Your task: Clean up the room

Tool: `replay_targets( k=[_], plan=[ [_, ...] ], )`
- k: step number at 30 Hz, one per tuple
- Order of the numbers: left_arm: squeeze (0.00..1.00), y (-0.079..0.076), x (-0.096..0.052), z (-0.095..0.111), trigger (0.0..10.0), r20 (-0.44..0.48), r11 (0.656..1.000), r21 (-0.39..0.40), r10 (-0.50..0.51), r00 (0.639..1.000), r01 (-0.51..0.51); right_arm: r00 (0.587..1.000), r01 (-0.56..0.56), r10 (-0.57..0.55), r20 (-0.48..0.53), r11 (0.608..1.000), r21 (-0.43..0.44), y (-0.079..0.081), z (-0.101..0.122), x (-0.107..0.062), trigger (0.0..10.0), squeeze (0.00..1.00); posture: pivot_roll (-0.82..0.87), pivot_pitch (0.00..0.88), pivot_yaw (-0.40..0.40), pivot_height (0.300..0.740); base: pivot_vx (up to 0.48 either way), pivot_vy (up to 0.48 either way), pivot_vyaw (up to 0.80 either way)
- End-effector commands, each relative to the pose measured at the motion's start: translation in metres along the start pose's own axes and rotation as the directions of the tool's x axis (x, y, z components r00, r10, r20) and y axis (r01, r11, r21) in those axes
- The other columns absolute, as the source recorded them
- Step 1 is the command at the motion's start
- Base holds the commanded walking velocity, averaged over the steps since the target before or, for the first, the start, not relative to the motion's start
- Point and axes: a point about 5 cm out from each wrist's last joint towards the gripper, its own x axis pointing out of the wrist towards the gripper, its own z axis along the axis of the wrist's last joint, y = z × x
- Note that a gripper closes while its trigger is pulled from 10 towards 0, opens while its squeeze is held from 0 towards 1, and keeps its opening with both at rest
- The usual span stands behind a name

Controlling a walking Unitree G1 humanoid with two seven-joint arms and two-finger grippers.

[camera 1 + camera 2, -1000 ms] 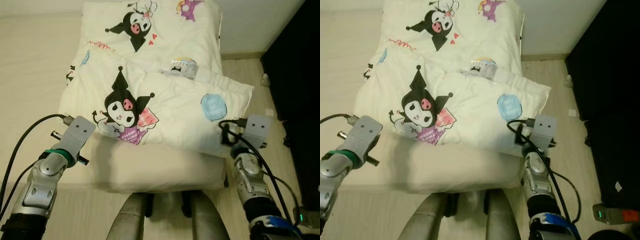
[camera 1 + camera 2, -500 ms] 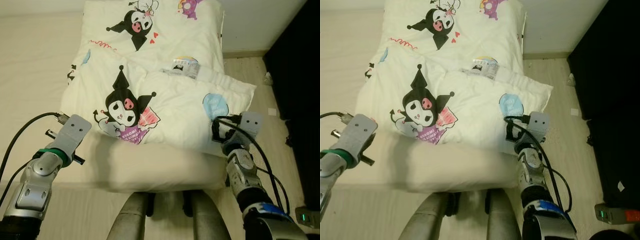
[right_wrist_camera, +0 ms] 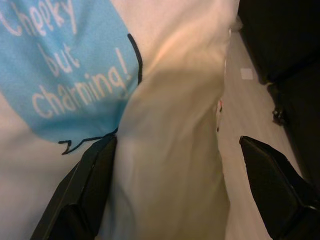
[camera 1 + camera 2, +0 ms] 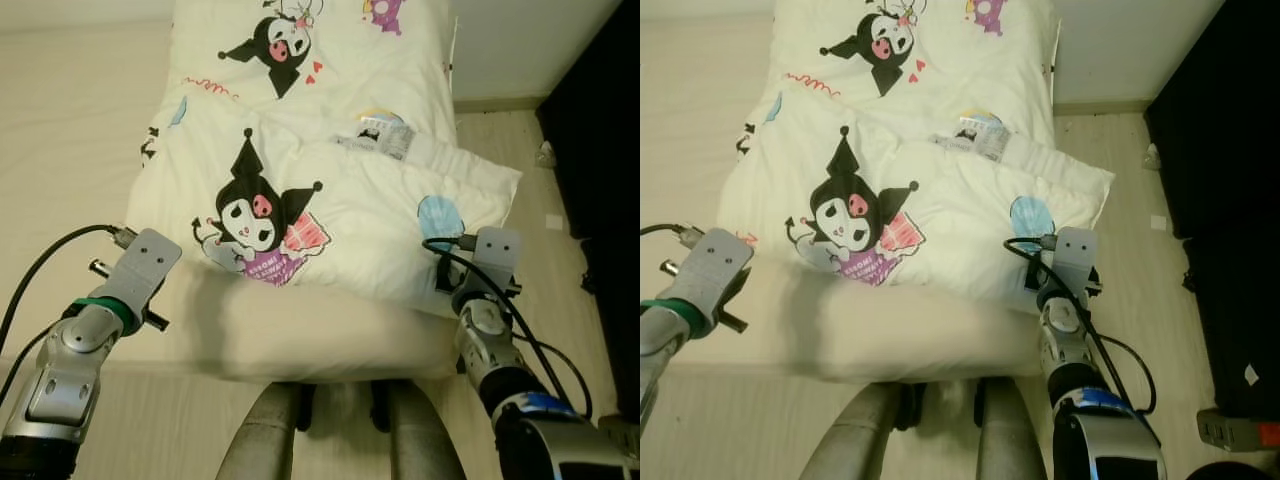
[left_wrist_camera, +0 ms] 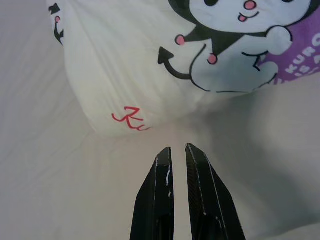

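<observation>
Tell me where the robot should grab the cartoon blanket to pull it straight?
Probably the blanket's corner by the blue speech bubble. That edge hangs off the mattress as a thick fold, so two fingers can get around it. The right claw is open with the fold between its fingers, coming from the floor side. The left claw is nearly shut, pointing at the other corner.

— Where does the quilt (image 4: pixel 320 190) lie?
— On the bed (image 4: pixel 80 150), running from centre up to 12 o'clock, its near edge on the mattress's near end at 6 o'clock.
— And the arms?
— Left gripper (image 5: pixel 176 152) at 8 o'clock beside the quilt's corner; right gripper (image 3: pixel 175 165) at 4 o'clock, against the quilt's edge. Floor (image 4: pixel 520 140) lies at 3 o'clock.
</observation>
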Motion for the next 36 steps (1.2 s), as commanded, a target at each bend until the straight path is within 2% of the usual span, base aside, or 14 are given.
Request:
replay_targets(
  k=[1, 2, 4, 5, 7, 8, 9, 11, 12, 18, 24, 32, 36],
  plan=[
    [0.0, 0.001, -0.006, -0.013, 10.0, -0.056, 1.0, 0.006, -0.006, 0.998, 0.006, 0.996, -0.019, 0.023, -0.083, 0.999, 0.047, 0.001, -0.021, -0.007, 10.0, 0.0, 0.21, 0.391, 0.216, 0.74, 0.0, 0.0, 0.0],
    [0.0, 0.001, -0.006, -0.013, 10.0, -0.056, 1.0, 0.006, -0.006, 0.998, 0.006, 0.996, -0.019, 0.023, -0.083, 0.999, 0.047, 0.001, -0.021, -0.007, 10.0, 0.0, 0.21, 0.391, 0.216, 0.74, 0.0, 0.0, 0.0],
    [0.0, 0.004, -0.007, -0.013, 10.0, -0.058, 1.0, 0.01, -0.001, 0.998, 0.002, 0.991, -0.092, 0.109, -0.075, 0.975, 0.203, 0.008, -0.016, -0.005, 10.0, 0.0, 0.22, 0.39, 0.22, 0.74, 0.0, 0.0, 0.0],
    [0.0, 0.004, -0.007, -0.013, 10.0, -0.058, 1.0, 0.01, -0.001, 0.998, 0.002, 0.991, -0.092, 0.109, -0.075, 0.975, 0.203, 0.008, -0.016, -0.005, 10.0, 0.0, 0.22, 0.39, 0.22, 0.74, 0.0, 0.0, 0.0],
    [0.0, 0.005, -0.008, -0.012, 10.0, -0.059, 1.0, 0.011, 0.002, 0.998, -0.001, 0.984, -0.112, 0.152, -0.09, 0.93, 0.349, 0.012, -0.015, -0.004, 5.3, 0.0, 0.23, 0.389, 0.221, 0.74, 0.0, 0.0, 0.0],
    [0.0, 0.005, -0.008, -0.012, 10.0, -0.059, 1.0, 0.011, 0.002, 0.998, -0.001, 0.984, -0.112, 0.152, -0.09, 0.93, 0.349, 0.012, -0.015, -0.004, 5.3, 0.0, 0.23, 0.389, 0.221, 0.74, 0.0, 0.0, 0.0],
    [0.0, 0.006, -0.009, -0.012, 10.0, -0.059, 1.0, 0.012, 0.003, 0.998, -0.002, 0.981, -0.083, 0.147, -0.124, 0.907, 0.414, 0.011, -0.018, -0.004, 2.7, 0.0, 0.23, 0.39, 0.221, 0.74, 0.0, 0.0, 0.0],
    [0.0, 0.006, -0.009, -0.012, 10.0, -0.059, 1.0, 0.012, 0.003, 0.998, -0.002, 0.981, -0.083, 0.147, -0.124, 0.907, 0.414, 0.011, -0.018, -0.004, 2.7, 0.0, 0.23, 0.39, 0.221, 0.74, 0.0, 0.0, 0.0],
    [0.0, 0.007, -0.009, -0.011, 10.0, -0.059, 1.0, 0.013, 0.006, 0.998, -0.005, 0.971, -0.061, 0.163, -0.173, 0.873, 0.483, 0.011, -0.024, -0.005, 0.0, 0.0, 0.23, 0.391, 0.226, 0.74, 0.0, 0.0, 0.0],
    [0.0, 0.008, -0.009, -0.01, 10.0, -0.057, 1.0, 0.015, 0.007, 0.998, -0.006, 0.956, -0.077, 0.207, -0.21, 0.862, 0.501, 0.014, -0.029, -0.006, 0.0, 0.0, 0.23, 0.389, 0.226, 0.74, 0.0, 0.0, 0.0],
    [0.0, 0.007, -0.008, -0.01, 10.0, -0.056, 1.0, 0.012, 0.005, 0.998, -0.005, 0.951, -0.112, 0.242, -0.194, 0.851, 0.512, 0.016, -0.026, -0.005, 0.0, 0.0, 0.22, 0.389, 0.224, 0.74, 0.0, 0.0, 0.0],
    [0.0, -0.001, -0.003, -0.009, 10.0, -0.051, 1.0, -0.007, -0.002, 0.999, 0.002, 0.942, -0.226, 0.322, -0.1, 0.823, 0.521, 0.02, -0.013, -0.002, 0.0, 0.0, 0.18, 0.381, 0.206, 0.74, 0.0, 0.0, 0.0],
    [0.0, -0.006, 0.0, -0.008, 10.0, -0.042, 1.0, -0.024, -0.004, 0.999, 0.003, 0.924, -0.328, 0.383, -0.002, 0.795, 0.509, 0.024, 0.002, 0.001, 0.0, 0.0, 0.15, 0.373, 0.192, 0.74, 0.0, 0.0, 0.0]
  ],
)
